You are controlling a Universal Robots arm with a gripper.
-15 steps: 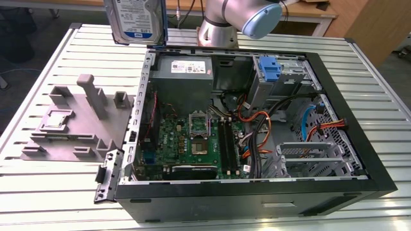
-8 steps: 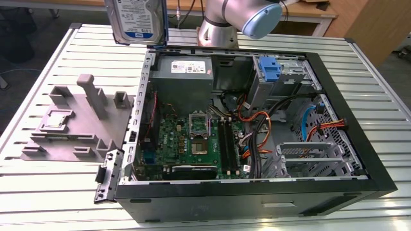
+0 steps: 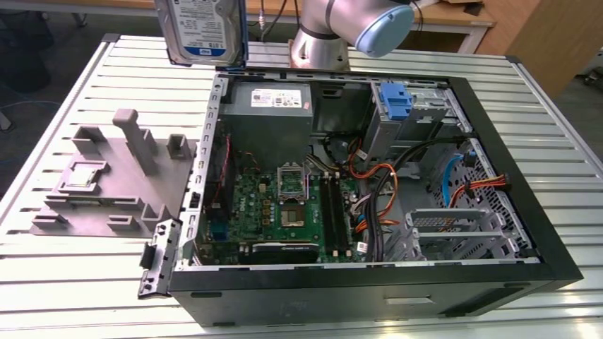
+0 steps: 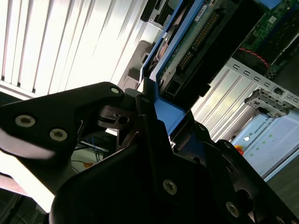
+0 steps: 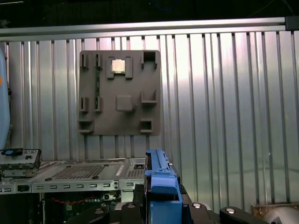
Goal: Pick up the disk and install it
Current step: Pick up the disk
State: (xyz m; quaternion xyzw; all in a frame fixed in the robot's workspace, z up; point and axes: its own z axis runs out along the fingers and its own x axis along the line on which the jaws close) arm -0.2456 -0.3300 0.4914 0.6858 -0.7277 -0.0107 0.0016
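Observation:
The disk (image 3: 200, 28), silver-grey with a white-and-blue label and a blue bracket, hangs upright in the air at the top of the exterior view, above the back left corner of the open computer case (image 3: 377, 282). In the second wrist view my gripper (image 4: 154, 121) is shut on the disk (image 4: 196, 32), its black fingers (image 4: 70, 116) clamping the blue bracket edge while the drive's circuit-board side faces the camera. In the first wrist view the blue bracket edge of the disk (image 5: 161, 179) stands out from the gripper (image 5: 161, 212).
The case lies open on a slatted metal table (image 3: 85, 296), showing the motherboard (image 3: 282, 205), cables and a drive bay with a bare blue clip (image 3: 396, 99). A grey fixture plate (image 3: 104, 191) lies to the case's left in the exterior view. The arm's base (image 3: 349, 28) stands behind the case.

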